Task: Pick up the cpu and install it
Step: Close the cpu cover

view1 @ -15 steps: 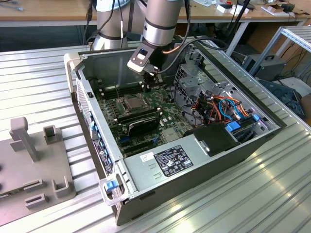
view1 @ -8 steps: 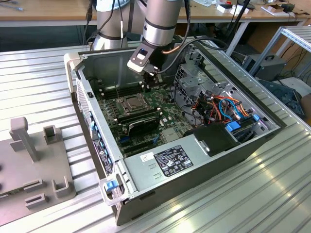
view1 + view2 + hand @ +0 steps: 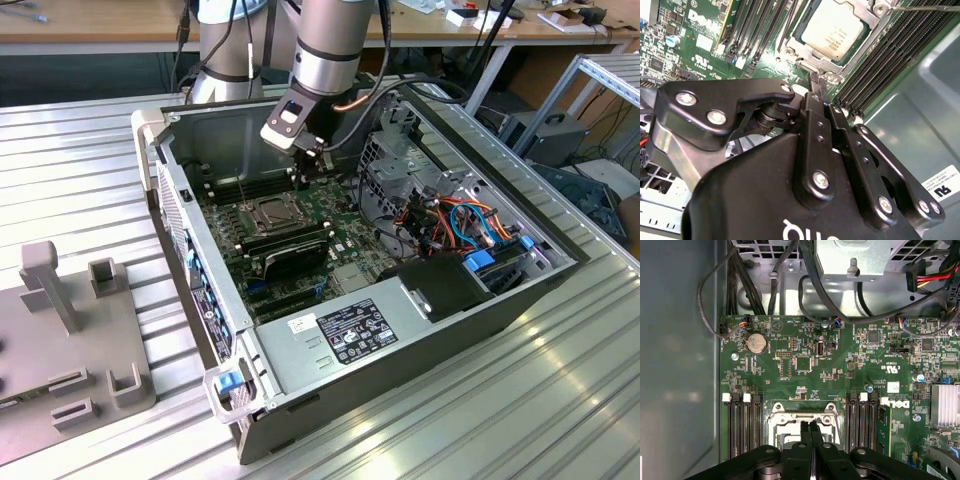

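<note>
Inside the open computer case (image 3: 185, 225), which stands on the ribbed metal counter (image 3: 80, 180), the arm's gripper (image 3: 809, 424) hangs low over the green motherboard (image 3: 805, 365). Its 2 black fingers (image 3: 804, 432) are pressed flat against each other, closed, with nothing visible between them. The cpu (image 3: 835, 27), a flat square with a dull silver top, lies seated in its socket just beyond the fingertips and apart from them, not touching. The shiny metal socket frame (image 3: 812, 64) borders the cpu, and its nearest edge is directly below the fingertips in the second wrist view; in the first wrist view the fingertips sit over the middle of that same frame (image 3: 802, 412). 2 banks of long black memory slots flank the fingers, one bank (image 3: 744, 427) to one side and the other (image 3: 862, 425) to the opposite side. Farther out past the fingertips, on the board, are a round coin battery (image 3: 756, 342) and a tangle of black cables (image 3: 830, 300) running along the case's drive cage. A finned silver heatsink (image 3: 944, 405) sits well off to the side of the fingers, past the second bank of slots. In the exterior view, a long black expansion card (image 3: 290, 252) lies on the near side of the socket, and the grey power supply (image 3: 350, 335) sits on the near side of that card, well away from the fingers. A grey fixture block (image 3: 60, 340) rests on the counter at the exterior view's left, outside the case.
</note>
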{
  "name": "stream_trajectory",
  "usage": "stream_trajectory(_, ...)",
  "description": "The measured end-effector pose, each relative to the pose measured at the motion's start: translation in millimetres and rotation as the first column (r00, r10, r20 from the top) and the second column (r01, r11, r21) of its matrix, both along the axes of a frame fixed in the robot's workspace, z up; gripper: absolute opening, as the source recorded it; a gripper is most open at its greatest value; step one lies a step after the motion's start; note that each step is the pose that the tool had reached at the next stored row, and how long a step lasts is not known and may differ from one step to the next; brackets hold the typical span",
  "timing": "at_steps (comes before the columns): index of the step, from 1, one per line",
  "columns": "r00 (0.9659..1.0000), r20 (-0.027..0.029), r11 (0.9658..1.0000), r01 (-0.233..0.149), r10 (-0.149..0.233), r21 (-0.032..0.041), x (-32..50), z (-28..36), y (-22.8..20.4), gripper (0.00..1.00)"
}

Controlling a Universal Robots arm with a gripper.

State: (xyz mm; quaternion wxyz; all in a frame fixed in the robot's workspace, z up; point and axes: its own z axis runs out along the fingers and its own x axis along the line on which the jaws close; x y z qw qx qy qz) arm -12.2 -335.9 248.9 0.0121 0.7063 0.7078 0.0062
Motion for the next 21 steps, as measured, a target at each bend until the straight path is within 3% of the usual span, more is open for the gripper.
stream_trajectory(16, 1.0, -0.0003, 1.0, 0.0, 0.0, 0.0001, -3.5, -0.4, 0.1, 0.11)
stream_trajectory(21, 1.0, -0.0003, 1.0, 0.0, 0.0, 0.0001, -8.5, -0.6, 0.1, 0.11)
